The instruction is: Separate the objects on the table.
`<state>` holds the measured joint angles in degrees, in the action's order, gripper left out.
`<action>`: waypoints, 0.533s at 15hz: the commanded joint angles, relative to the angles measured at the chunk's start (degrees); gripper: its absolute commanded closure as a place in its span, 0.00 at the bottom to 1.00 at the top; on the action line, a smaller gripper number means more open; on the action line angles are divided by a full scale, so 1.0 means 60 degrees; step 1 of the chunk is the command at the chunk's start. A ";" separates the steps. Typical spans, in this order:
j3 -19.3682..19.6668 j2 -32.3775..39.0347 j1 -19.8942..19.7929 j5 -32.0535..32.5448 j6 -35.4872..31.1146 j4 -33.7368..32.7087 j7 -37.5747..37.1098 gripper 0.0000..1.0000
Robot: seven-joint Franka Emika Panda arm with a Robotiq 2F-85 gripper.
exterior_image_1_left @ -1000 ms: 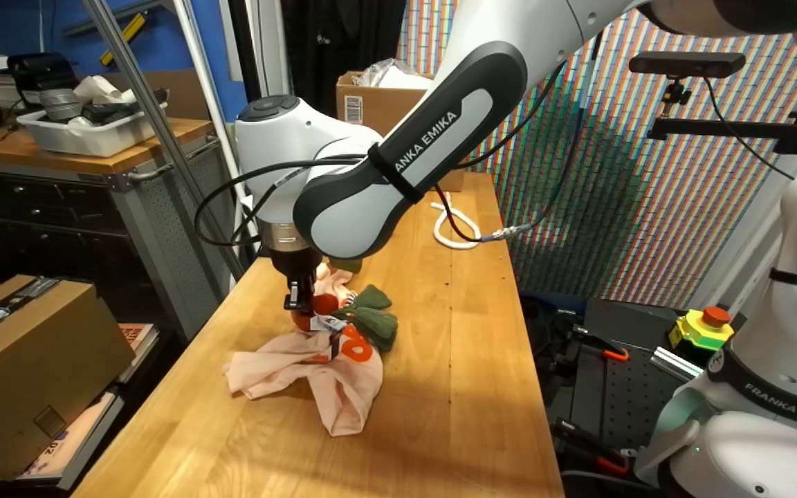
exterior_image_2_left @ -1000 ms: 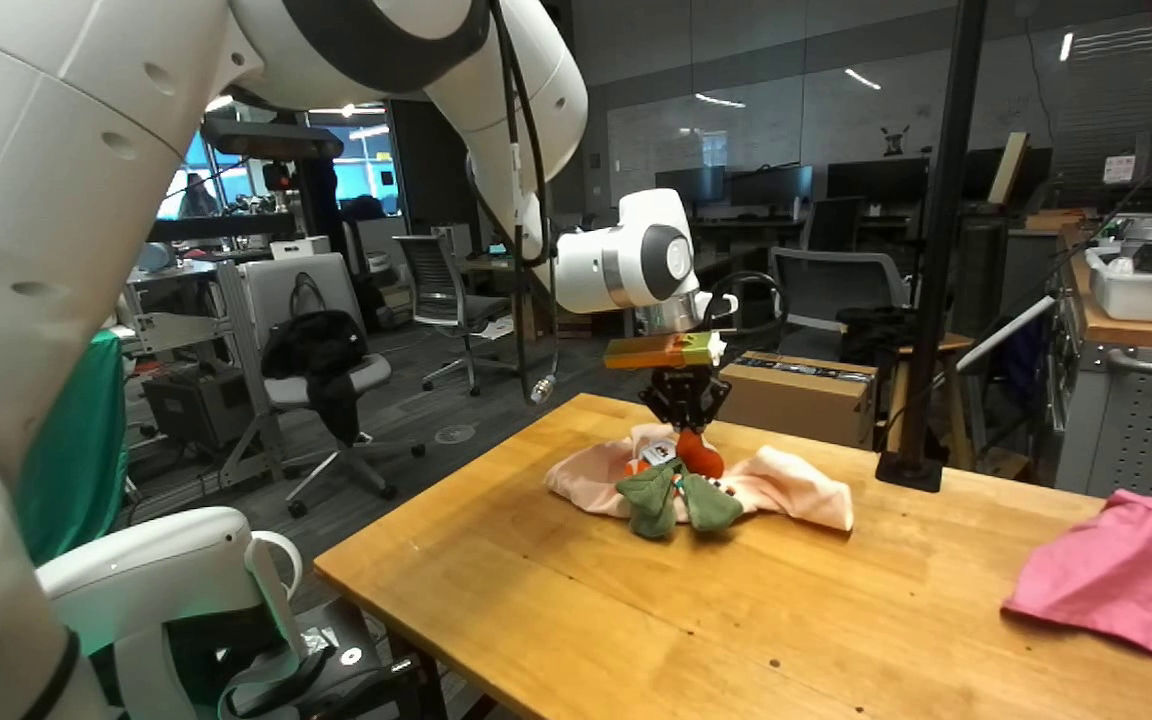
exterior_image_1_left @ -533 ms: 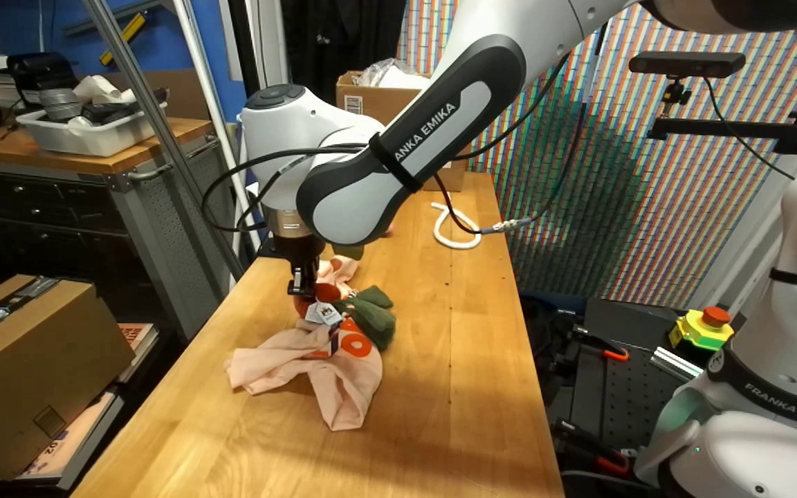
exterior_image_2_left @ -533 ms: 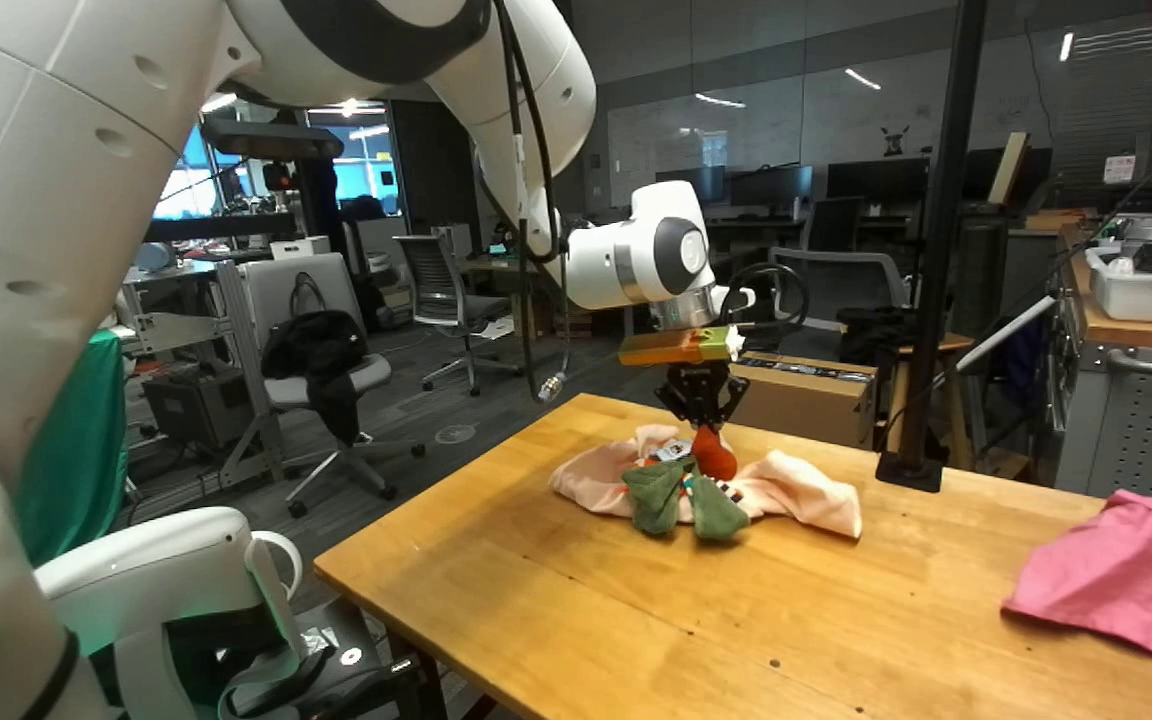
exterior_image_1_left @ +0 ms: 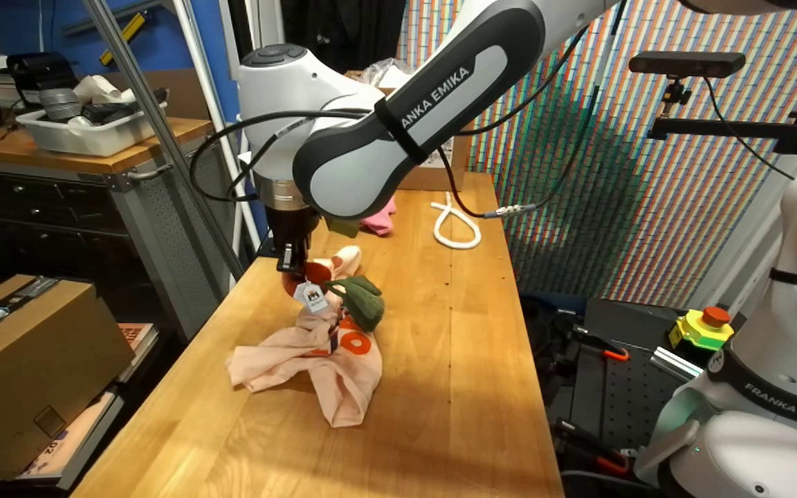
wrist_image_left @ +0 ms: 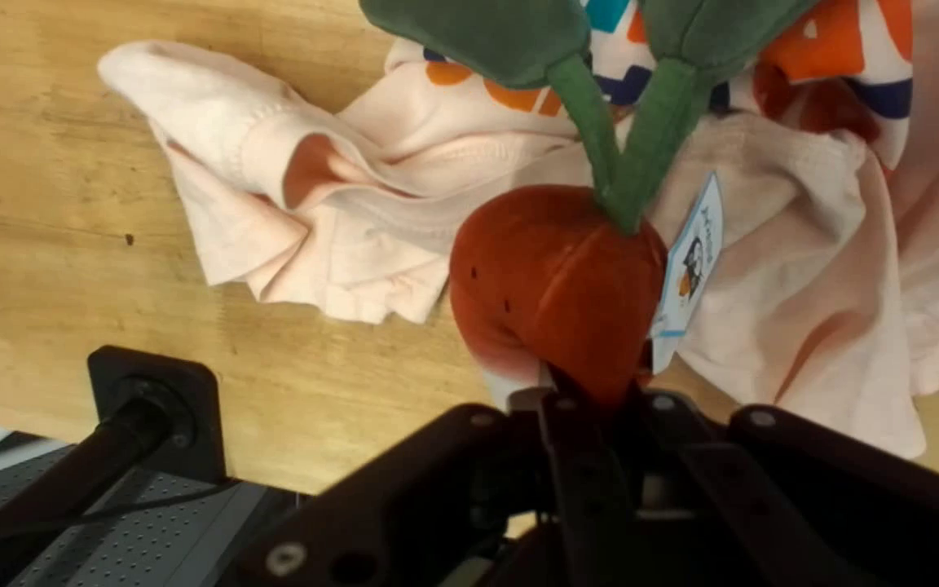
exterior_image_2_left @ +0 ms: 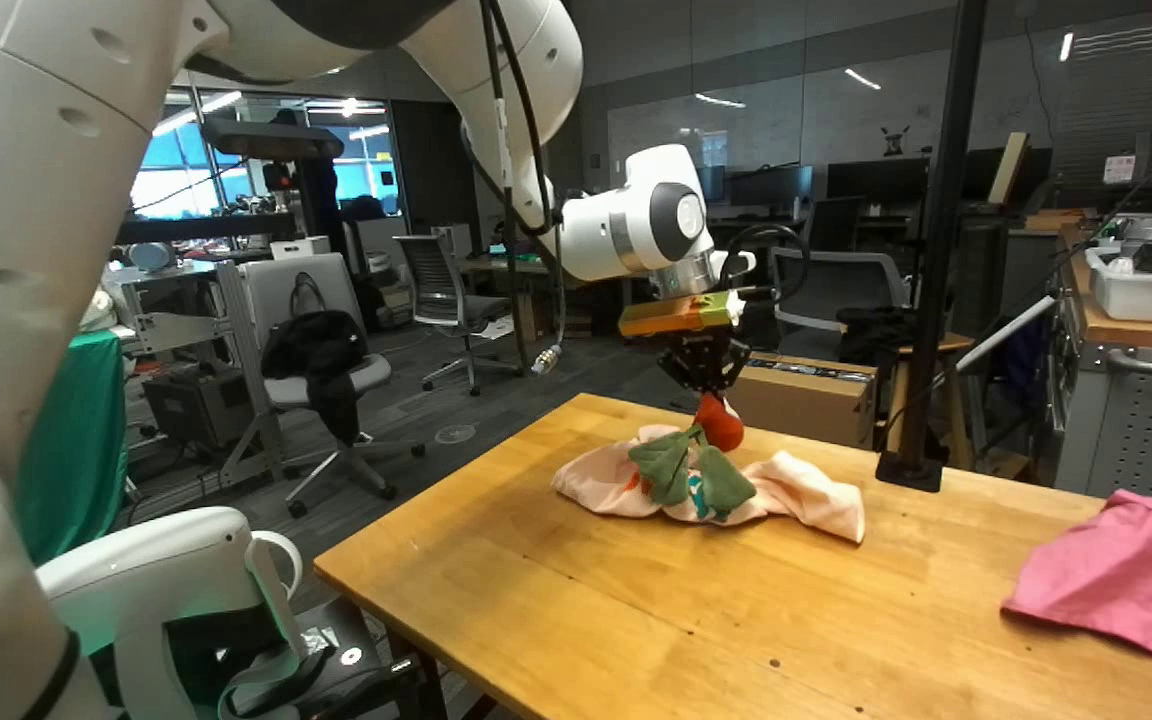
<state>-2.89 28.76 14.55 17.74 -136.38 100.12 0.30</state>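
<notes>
A red-orange plush (wrist_image_left: 551,277) with dark green leaves (wrist_image_left: 649,130) and a white tag (wrist_image_left: 691,259) is pinched at its lower end by my gripper (wrist_image_left: 597,391), whose jaws are shut on it. In an exterior view the gripper (exterior_image_2_left: 706,388) points down, holding the plush (exterior_image_2_left: 719,425) over the cream-beige cloth (exterior_image_2_left: 801,492). Its leaves droop across that cloth; I cannot tell whether they touch it. The cloth lies rumpled on the wooden table (exterior_image_2_left: 576,600) and has a coloured print. A pink cloth (exterior_image_2_left: 1126,585) lies apart, as does a white rope loop (exterior_image_1_left: 457,238).
A black post (exterior_image_2_left: 921,400) is fixed at the table's edge, close to the cream-beige cloth. Something dark green (exterior_image_1_left: 344,227) shows partly behind the arm, near the pink cloth. A cardboard box (exterior_image_1_left: 436,162) stands at the table's far end.
My gripper has risen, and the red-orange plush has come up with it, its leaves and tag now hanging lower than its body. The cream-beige cloth has barely shifted.
</notes>
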 commanded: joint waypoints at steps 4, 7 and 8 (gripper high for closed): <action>0.0124 -0.1549 0.0442 0.0999 0.0107 0.0608 -0.0962 0.97; 0.0025 -0.2245 0.0539 0.1460 0.0610 0.0858 -0.1403 0.97; -0.0043 -0.2475 0.0517 0.1486 0.0915 0.0940 -0.1422 0.97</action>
<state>-2.94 19.49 16.97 24.38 -134.45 102.58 -5.70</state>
